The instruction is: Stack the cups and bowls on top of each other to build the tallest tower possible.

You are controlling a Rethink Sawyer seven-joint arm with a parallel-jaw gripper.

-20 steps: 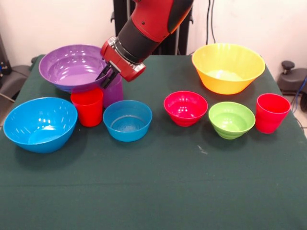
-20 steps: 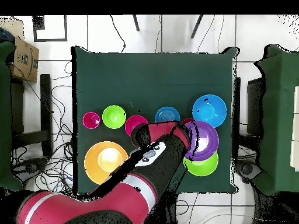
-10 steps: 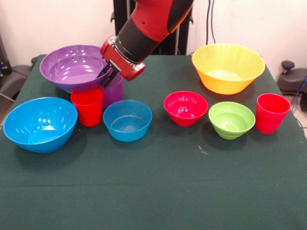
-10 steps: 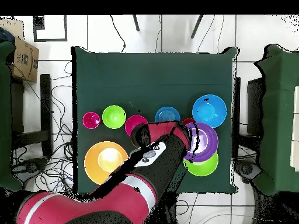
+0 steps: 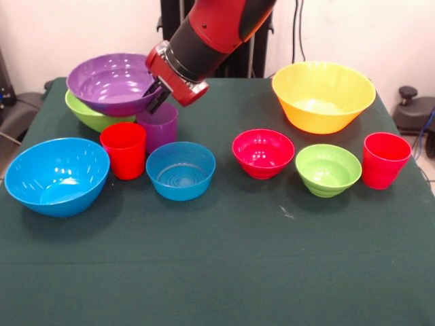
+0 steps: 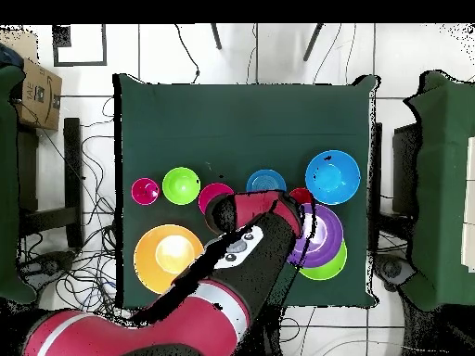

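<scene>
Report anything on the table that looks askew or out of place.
The purple bowl is off the table, tilted, held at its rim by the gripper above the large lime green bowl and beside the purple cup. Everything else stands upright on the table; nothing is spilled or damaged.

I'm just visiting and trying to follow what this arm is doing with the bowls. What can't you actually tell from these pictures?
- Front view: most of the large lime green bowl is hidden by the lifted purple bowl.
- Overhead view: the arm covers the purple cup.
- Front view: the arm's upper part is cut off at the top edge.
</scene>
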